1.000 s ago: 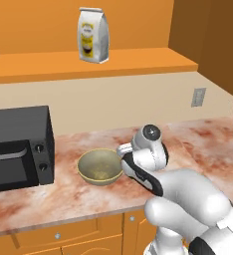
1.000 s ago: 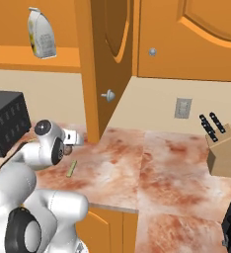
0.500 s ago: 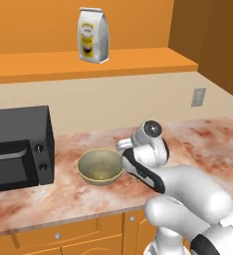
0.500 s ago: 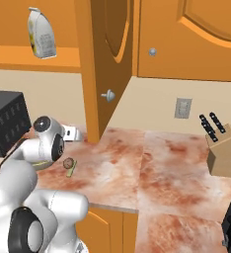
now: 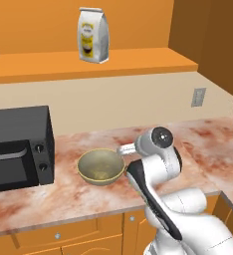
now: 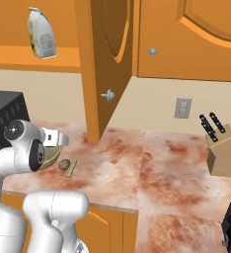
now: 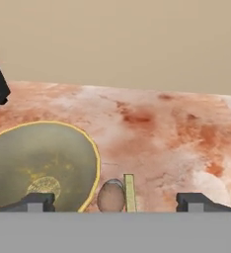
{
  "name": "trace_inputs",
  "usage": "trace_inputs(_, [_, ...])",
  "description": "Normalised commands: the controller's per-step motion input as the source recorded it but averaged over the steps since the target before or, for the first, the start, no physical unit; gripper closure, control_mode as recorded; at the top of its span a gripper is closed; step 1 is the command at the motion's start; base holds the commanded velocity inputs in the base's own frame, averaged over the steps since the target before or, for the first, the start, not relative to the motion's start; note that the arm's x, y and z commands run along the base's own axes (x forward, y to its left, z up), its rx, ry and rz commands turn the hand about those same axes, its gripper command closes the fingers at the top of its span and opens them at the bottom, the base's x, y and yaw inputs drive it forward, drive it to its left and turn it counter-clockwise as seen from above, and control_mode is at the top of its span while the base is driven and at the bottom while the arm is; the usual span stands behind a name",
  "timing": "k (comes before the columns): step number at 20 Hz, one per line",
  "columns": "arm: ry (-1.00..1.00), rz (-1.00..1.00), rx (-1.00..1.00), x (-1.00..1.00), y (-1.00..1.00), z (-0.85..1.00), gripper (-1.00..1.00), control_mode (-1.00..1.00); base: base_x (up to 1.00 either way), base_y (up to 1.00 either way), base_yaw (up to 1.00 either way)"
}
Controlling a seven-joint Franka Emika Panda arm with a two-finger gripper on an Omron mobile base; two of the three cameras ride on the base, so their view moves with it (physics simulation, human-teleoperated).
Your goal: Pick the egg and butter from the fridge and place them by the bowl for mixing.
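The gripper [image 7: 115, 201] hangs over the counter [image 7: 176, 133] with its two fingertips [image 7: 38, 200] set wide apart and nothing between them. Just below the gap, on the counter, lies the egg [image 7: 111, 195], brownish and rounded, and touching its right side in the hand view is the butter [image 7: 130, 192], a thin yellow-tan stick. Both sit just beside the rim of the bowl [image 7: 41, 168], which has a speckled tan inside and holds nothing.

In the right base view the egg [image 6: 64, 164] and butter [image 6: 71, 168] lie side by side on the counter [image 6: 162, 168] just past the arm's white wrist, with the bowl [image 6: 51, 157] mostly hidden behind it. In the left base view the bowl [image 5: 101, 167] stands on the counter [image 5: 49, 194] between the arm and a black microwave [image 5: 19, 147]. A white bag [image 5: 93, 35] stands on the shelf above. To the right, a knife block [image 6: 226, 150] stands well apart from the bowl.
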Motion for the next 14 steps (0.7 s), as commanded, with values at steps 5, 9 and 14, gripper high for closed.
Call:
trace_inputs(5, [-0.10, -0.03, 0.00, -1.00, 0.15, -0.30, -1.00, -1.00, 0.00, 0.00, 0.00])
trace_inputs(9, [-0.14, -0.05, 0.00, -1.00, 0.04, -0.35, -1.00, -1.00, 0.00, 0.00, 0.00])
trace_inputs(14, [0.01, -0.09, -0.03, -0.14, 0.00, 0.00, -1.00, -1.00, 0.00, 0.00, 0.00])
